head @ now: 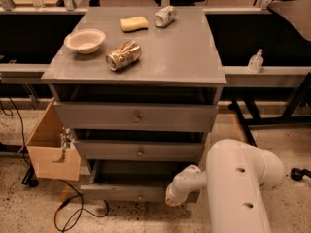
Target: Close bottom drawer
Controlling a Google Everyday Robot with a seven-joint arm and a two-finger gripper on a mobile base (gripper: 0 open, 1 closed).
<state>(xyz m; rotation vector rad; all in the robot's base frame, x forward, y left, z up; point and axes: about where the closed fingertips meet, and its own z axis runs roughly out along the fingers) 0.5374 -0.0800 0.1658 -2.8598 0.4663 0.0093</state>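
The bottom drawer (127, 194) is the lowest of three in the grey cabinet (136, 115). It stands pulled out further than the two above, its slim front with a small round knob (140, 196) near the floor. My white arm (238, 188) reaches in from the lower right. Its rounded wrist end (176, 194) sits against the right part of the drawer front. My gripper is closed and visible at that spot.
The cabinet top holds a pale bowl (84, 40), a crushed can (123, 55), a yellow sponge (133, 23) and a silver can (164, 16). A cardboard box (52, 147) hangs at the cabinet's left side. A black cable (73, 212) lies on the floor. A bottle (254, 61) stands on the right ledge.
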